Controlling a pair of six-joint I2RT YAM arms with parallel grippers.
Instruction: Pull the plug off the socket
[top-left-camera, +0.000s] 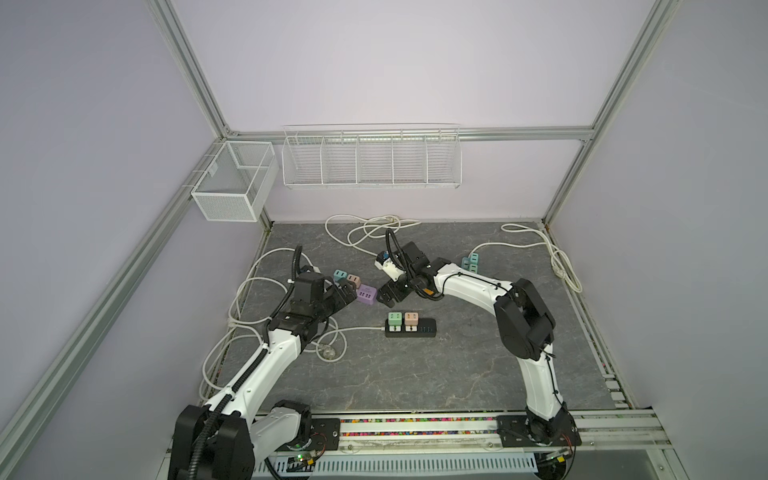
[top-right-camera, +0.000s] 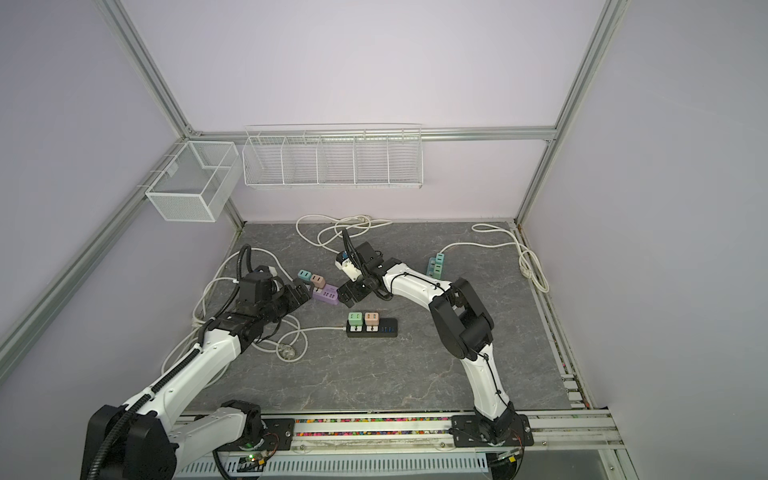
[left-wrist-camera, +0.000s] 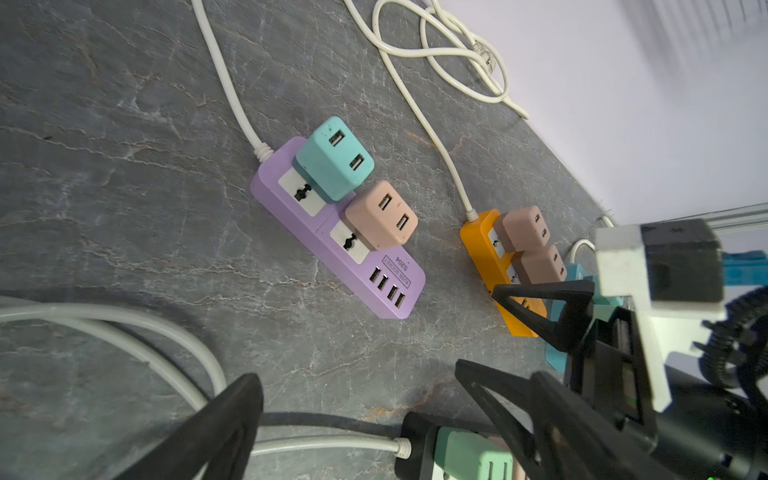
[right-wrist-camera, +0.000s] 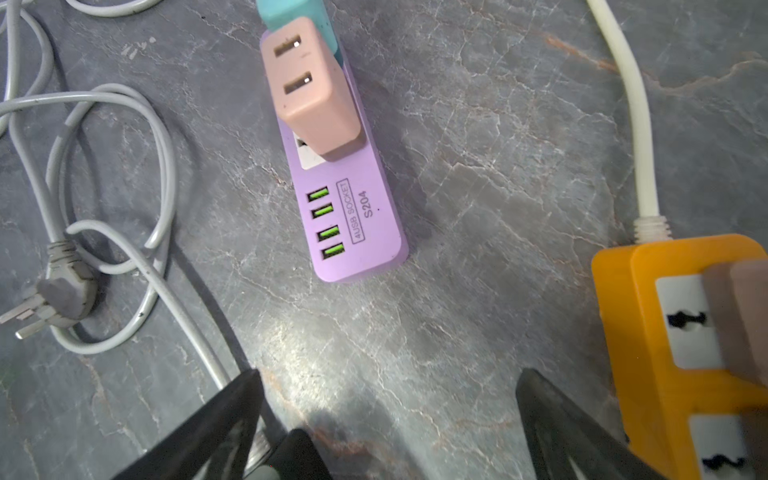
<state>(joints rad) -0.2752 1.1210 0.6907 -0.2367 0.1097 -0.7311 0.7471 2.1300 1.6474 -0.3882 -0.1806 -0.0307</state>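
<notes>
Purple socket strip lies flat, teal plug and pink plug seated

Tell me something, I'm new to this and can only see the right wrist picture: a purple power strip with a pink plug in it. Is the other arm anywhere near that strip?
Observer: Yes. In both top views the left gripper is close to the purple strip, across from the right gripper, and its jaws are open.
Operator: Are there strips besides the purple and orange ones?
Observer: A black strip lies nearer the robot's bases, carrying a green plug and a pink plug.
Operator: Any more?
Observer: A teal strip sits on the far side of the right arm's forearm.
</notes>
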